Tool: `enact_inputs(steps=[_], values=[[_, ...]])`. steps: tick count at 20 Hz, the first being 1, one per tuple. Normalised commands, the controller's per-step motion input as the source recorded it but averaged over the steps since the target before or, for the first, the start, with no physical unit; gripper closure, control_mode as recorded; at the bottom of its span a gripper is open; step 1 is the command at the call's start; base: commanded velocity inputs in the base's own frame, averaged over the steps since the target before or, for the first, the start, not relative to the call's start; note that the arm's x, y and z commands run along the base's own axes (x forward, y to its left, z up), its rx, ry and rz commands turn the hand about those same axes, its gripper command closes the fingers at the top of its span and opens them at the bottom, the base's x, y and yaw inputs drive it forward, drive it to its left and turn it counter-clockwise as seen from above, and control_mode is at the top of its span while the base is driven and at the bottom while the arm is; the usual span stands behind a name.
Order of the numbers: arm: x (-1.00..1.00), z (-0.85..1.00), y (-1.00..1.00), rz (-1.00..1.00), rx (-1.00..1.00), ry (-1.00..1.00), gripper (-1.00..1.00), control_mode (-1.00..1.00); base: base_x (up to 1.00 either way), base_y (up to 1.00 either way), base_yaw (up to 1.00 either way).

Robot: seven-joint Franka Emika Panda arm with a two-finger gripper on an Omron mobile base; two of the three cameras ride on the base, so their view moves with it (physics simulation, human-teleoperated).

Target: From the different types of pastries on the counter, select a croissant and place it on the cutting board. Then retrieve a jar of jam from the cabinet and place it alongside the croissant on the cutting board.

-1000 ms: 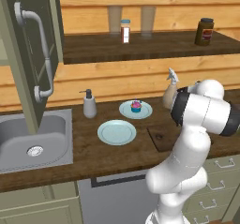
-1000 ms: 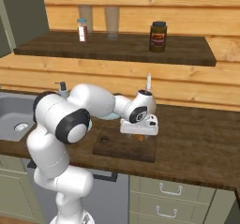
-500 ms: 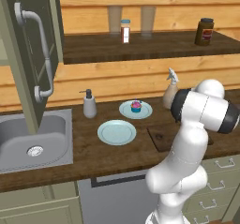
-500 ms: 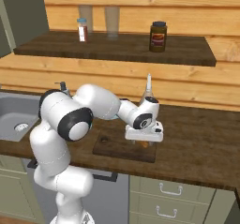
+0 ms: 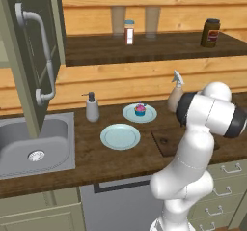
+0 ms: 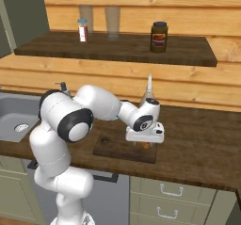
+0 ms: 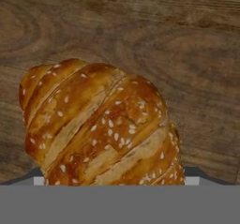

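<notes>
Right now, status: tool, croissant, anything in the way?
Tool low over cutting board, grip unclear. Croissant under it, over the board. Jam jar on the shelf, nothing blocking.

My white arm folds at its dark elbow and reaches forward and down, wrist bent, the hand (image 6: 146, 143) pointing straight down; I can't see its fingertips.

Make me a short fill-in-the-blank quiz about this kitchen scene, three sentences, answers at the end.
1. The croissant held by the gripper hangs over the dark wooden cutting ______.
2. The jam jar stands on the wooden ______, not yet fetched.
3. On the counter, the cupcake sits on one light blue plate, while the other plate nearer the sink is ______.

Missing words: board; shelf; empty
</notes>
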Motion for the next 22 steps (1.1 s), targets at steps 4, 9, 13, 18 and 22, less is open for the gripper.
enact_inputs(steps=[4, 9, 13, 18, 22], values=[[-0.28, 0.02, 0.00, 0.00, 0.00, 0.00, -1.00, -1.00, 0.00, 0.00, 0.00], [-0.20, 0.33, 0.00, 0.00, 0.00, 0.00, -1.00, -1.00, 0.00, 0.00, 0.00], [-0.01, 0.53, 0.02, 0.00, 0.00, -0.03, -1.00, -1.00, 0.00, 0.00, 0.00], [-0.64, 0.87, 0.22, 0.00, -0.01, -0.17, -1.00, -1.00, 0.00, 0.00, 0.00], [-0.96, 0.76, 0.60, 0.00, -0.01, -0.13, -1.00, -1.00, 0.00, 0.00, 0.00]])
